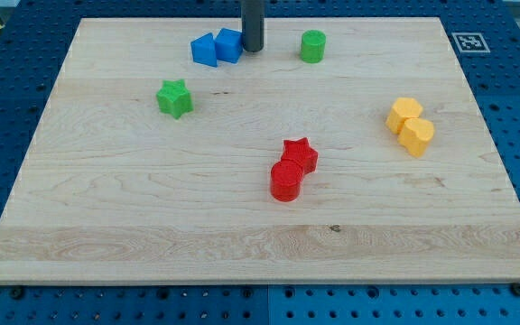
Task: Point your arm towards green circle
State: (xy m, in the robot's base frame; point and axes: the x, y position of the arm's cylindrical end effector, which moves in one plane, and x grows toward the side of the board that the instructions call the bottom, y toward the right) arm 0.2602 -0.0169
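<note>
Wooden board (242, 226): green circle (312, 46), short upright cylinder, near top edge; my tip (253, 49) left of it, holding nothing.

The board (260, 226) is pale, smooth wood (grain visible), and the green circle (312, 46) looks matt plastic.

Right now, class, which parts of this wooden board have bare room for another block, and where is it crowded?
The wooden board is bare along the view's bottom, below the red cylinder and red star, and between the green star and yellow blocks. It is crowded at the top: my tip beside the blue blocks, near the green cylinder.
</note>
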